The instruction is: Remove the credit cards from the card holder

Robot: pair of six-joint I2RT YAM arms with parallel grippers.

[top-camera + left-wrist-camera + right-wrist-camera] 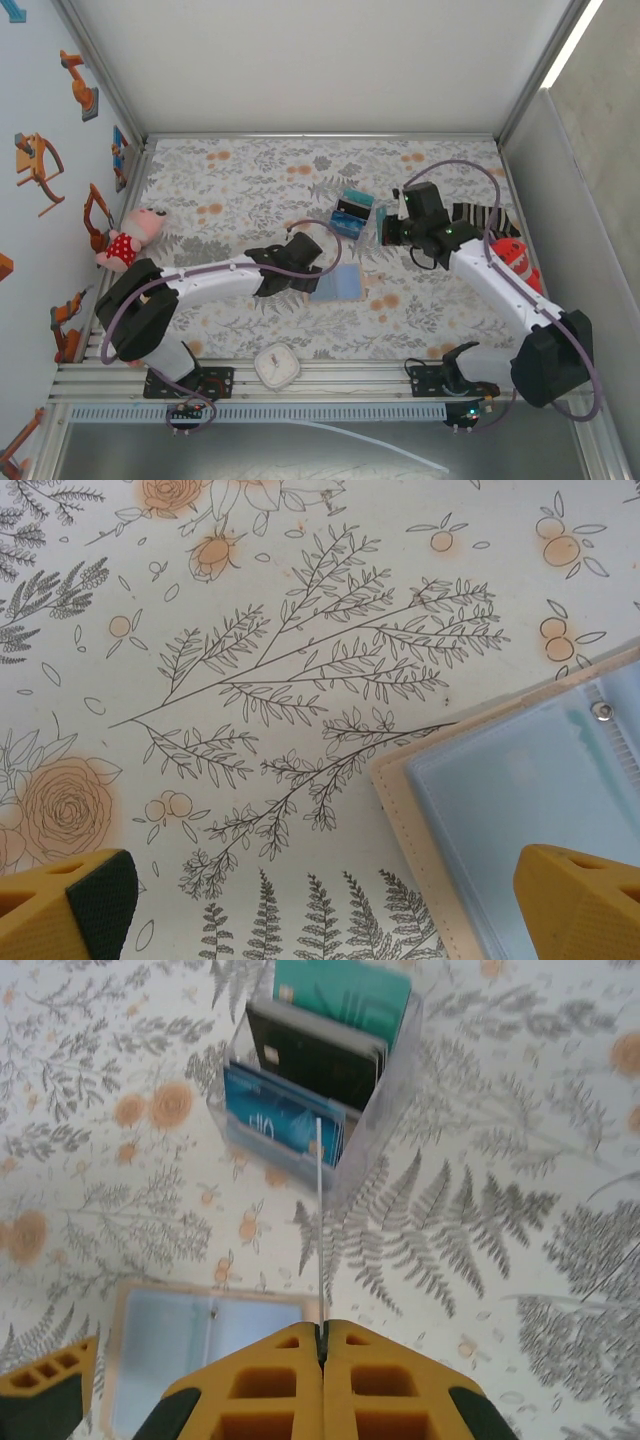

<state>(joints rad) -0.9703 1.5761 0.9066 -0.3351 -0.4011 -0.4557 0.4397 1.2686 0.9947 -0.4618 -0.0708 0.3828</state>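
Note:
The card holder lies open on the floral tablecloth, pale blue inside with a tan edge. My left gripper hangs open just left of it, its right finger over the holder's corner and nothing between the jaws. My right gripper is shut on a thin teal credit card seen edge-on, held above the cloth in front of a clear rack. Teal, black and blue cards stand in that rack.
A pink plush toy sits at the left edge. A white square clock lies near the front rail. A striped cloth and a red toy lie by the right arm. Walls close in both sides.

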